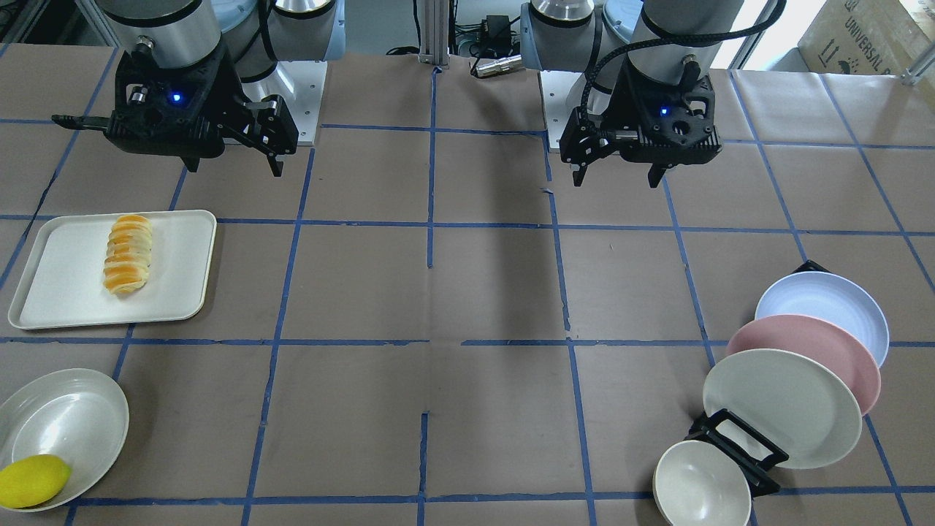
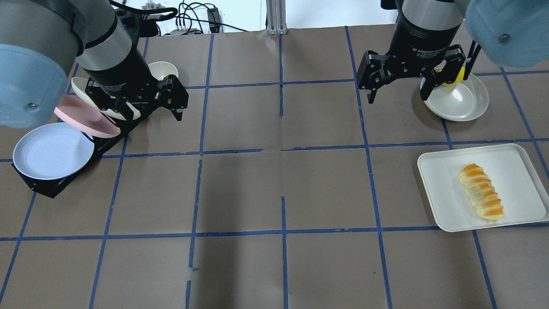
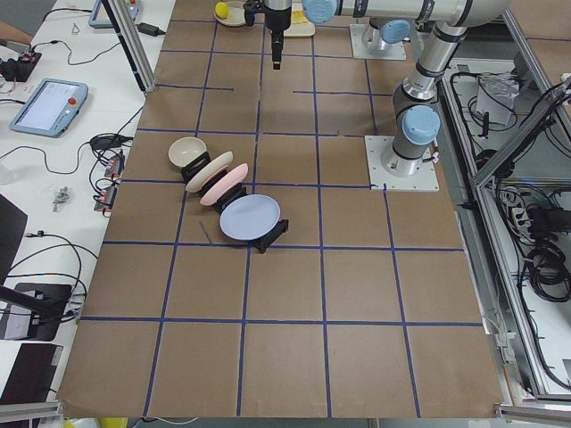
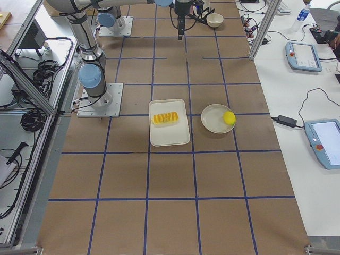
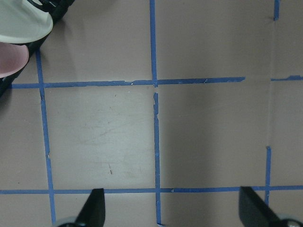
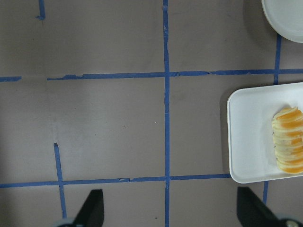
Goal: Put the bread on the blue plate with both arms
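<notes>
Left gripper point(image 1: 615, 177) wide open, empty, right gripper point(image 1: 235, 168) likewise

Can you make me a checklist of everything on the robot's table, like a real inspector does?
Surface: brown paper-covered table with a blue tape grid, frayed in places.
Job's things: striped orange-and-cream bread loaf lies on a white rectangular tray; round pale blue plate leans in a black rack, at the end nearest the robot.
Clutter: pink plate, cream plate and small cream bowl fill the rest of that rack; yellow lemon sits in a shallow cream dish.
Grippers: left gripper and right gripper both open, empty, above the table.
Cables: black ribbed hose loops at the left arm's wrist; loose wires beyond the table's far edge.
Surroundings: blue-framed tablets on a white side bench.
</notes>
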`<action>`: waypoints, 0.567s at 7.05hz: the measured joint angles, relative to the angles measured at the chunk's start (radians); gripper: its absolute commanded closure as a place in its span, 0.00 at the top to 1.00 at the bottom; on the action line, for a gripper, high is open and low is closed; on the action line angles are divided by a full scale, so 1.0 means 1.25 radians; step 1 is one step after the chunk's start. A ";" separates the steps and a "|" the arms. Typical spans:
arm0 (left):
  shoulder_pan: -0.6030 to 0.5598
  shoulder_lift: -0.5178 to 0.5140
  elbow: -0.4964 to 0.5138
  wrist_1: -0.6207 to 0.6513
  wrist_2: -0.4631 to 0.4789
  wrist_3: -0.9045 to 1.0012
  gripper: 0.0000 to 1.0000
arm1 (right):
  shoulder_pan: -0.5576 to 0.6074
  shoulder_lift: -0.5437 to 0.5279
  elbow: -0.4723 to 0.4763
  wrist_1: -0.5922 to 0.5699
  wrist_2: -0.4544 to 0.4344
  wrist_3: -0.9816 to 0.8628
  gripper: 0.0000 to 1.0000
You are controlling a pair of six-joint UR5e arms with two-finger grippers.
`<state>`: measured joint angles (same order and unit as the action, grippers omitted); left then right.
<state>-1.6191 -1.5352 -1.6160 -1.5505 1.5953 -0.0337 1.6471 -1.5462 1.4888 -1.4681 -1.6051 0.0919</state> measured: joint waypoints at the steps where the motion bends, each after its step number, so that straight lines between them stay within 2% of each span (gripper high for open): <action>1: 0.000 0.000 0.000 0.001 0.000 0.000 1.00 | 0.000 0.000 0.000 0.000 0.001 0.001 1.00; 3: -0.001 -0.002 -0.006 0.008 -0.002 0.001 1.00 | -0.002 0.001 0.003 -0.002 0.004 0.001 1.00; 4: -0.001 0.000 -0.010 0.011 -0.002 0.003 1.00 | -0.007 0.002 0.007 -0.014 0.004 -0.016 0.95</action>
<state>-1.6199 -1.5356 -1.6288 -1.5365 1.5925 -0.0305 1.6383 -1.5438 1.4977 -1.4850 -1.6007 0.0723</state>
